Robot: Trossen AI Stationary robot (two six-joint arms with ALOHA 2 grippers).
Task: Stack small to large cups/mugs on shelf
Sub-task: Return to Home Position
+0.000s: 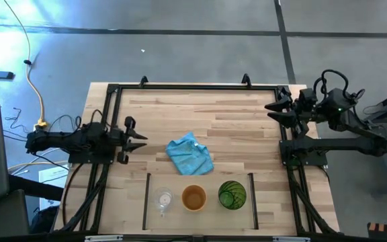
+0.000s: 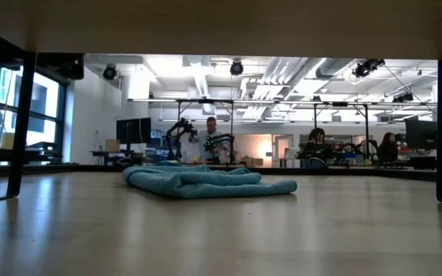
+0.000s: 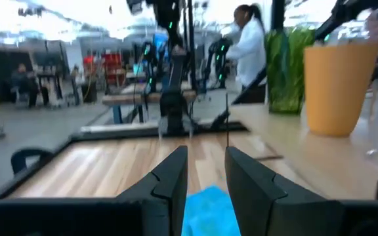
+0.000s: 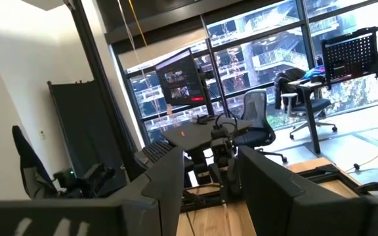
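Observation:
Three cups stand upright in a row near the table's near edge, on top of the shelf (image 1: 252, 202), a raised board with thin dark supports at its two ends. The small clear glass (image 1: 163, 199) is leftmost, the orange cup (image 1: 193, 197) in the middle, and the green tumbler (image 1: 232, 195) on the right. The left wrist view shows the orange cup (image 3: 336, 85) and green tumbler (image 3: 284, 69) off to one side. My left gripper (image 1: 138, 138) (image 3: 205, 174) hovers open at the table's left side, pointing right. My right gripper (image 1: 274, 111) (image 4: 209, 177) is open at the far right, pointing left.
A crumpled light-blue cloth (image 1: 190, 154) (image 2: 206, 182) lies mid-table, between my grippers and just beyond the cups. A black metal frame (image 1: 193, 87) borders the table. Bare wood stretches across the far half. People sit at desks in the room behind.

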